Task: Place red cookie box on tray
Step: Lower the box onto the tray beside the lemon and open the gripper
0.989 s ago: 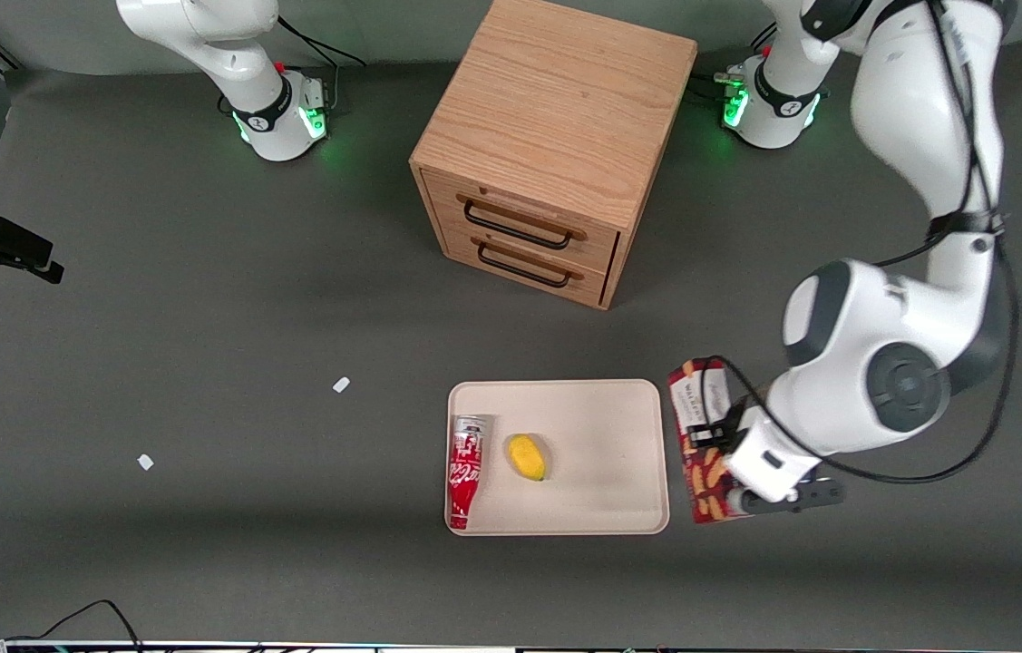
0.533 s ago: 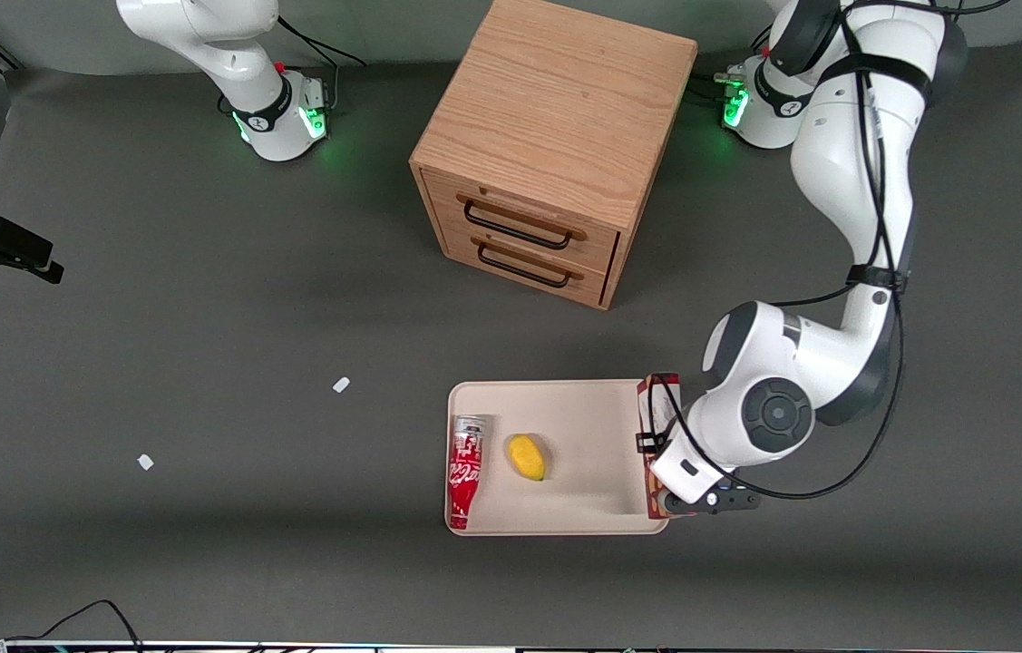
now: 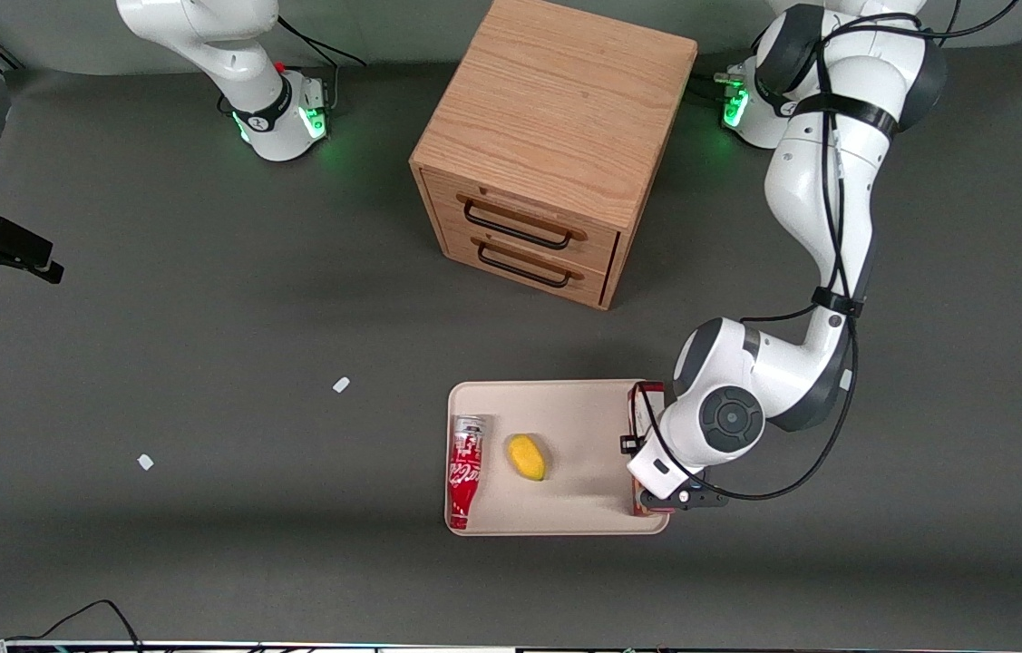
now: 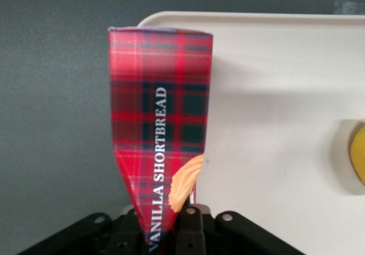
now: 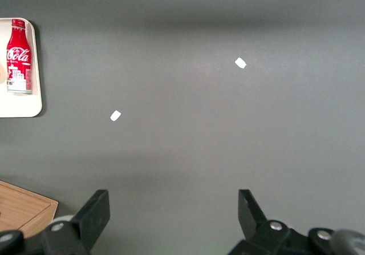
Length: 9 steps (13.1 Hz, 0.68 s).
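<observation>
The red cookie box (image 4: pixel 162 135), a tartan carton lettered "VANILLA SHORTBREAD", is pinched between the fingers of my left gripper (image 4: pixel 168 223), which is shut on it. In the front view the wrist hides most of the box (image 3: pixel 637 400); only its ends show over the rim of the cream tray (image 3: pixel 583 408) at the tray's end nearest the working arm. There the gripper (image 3: pixel 647 453) sits above that rim. In the wrist view the box hangs above the tray (image 4: pixel 274 95), straddling its edge and the grey table.
A red-and-white soda can (image 3: pixel 465 470) and a yellow fruit (image 3: pixel 527 456) lie on the tray toward the parked arm's end. A wooden two-drawer cabinet (image 3: pixel 547 154) stands farther from the front camera. Two white scraps (image 3: pixel 341 384) (image 3: pixel 145 462) lie on the mat.
The left arm has lowered the box near the tray's rim. Can and fruit have not moved.
</observation>
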### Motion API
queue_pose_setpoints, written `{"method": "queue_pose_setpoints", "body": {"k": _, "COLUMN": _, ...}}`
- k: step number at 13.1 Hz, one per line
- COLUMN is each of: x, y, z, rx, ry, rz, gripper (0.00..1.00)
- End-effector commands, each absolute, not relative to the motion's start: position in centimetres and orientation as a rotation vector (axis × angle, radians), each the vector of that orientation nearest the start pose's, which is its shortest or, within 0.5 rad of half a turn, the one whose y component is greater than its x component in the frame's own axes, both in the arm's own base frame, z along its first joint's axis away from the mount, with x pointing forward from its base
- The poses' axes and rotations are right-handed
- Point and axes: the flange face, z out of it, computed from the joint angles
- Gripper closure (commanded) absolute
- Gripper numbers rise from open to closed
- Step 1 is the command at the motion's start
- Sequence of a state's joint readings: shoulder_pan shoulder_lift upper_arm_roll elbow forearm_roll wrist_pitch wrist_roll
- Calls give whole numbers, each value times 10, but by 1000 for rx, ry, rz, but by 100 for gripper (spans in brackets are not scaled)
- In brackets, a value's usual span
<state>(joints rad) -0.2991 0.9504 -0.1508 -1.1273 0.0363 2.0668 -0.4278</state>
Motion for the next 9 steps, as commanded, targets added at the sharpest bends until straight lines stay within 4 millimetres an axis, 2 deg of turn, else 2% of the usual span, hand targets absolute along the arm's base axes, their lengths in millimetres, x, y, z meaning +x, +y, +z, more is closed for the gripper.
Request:
{"method": "queue_pose_setpoints", "body": {"k": 1, "x": 704, "y": -305, "z": 233, "rx": -3204, "ry": -70, "rz": 9, "gripper": 53}}
{"method": "queue_pose_setpoints", "body": {"k": 2, "x": 704, "y": -305, "z": 233, "rx": -3194, "ry": -66, "rz": -4, "gripper": 1}}
{"method": "queue_pose_setpoints", "body": {"k": 7, "x": 706, "y": -303, "z": 247, "rx": -3205, "ry": -76, "rz": -25, "gripper": 0}}
{"method": "queue_pose_setpoints", "body": {"k": 9, "x": 707, "y": -300, "z": 262, "rx": -3214, "ry": -85, "rz": -45, "gripper": 0}}
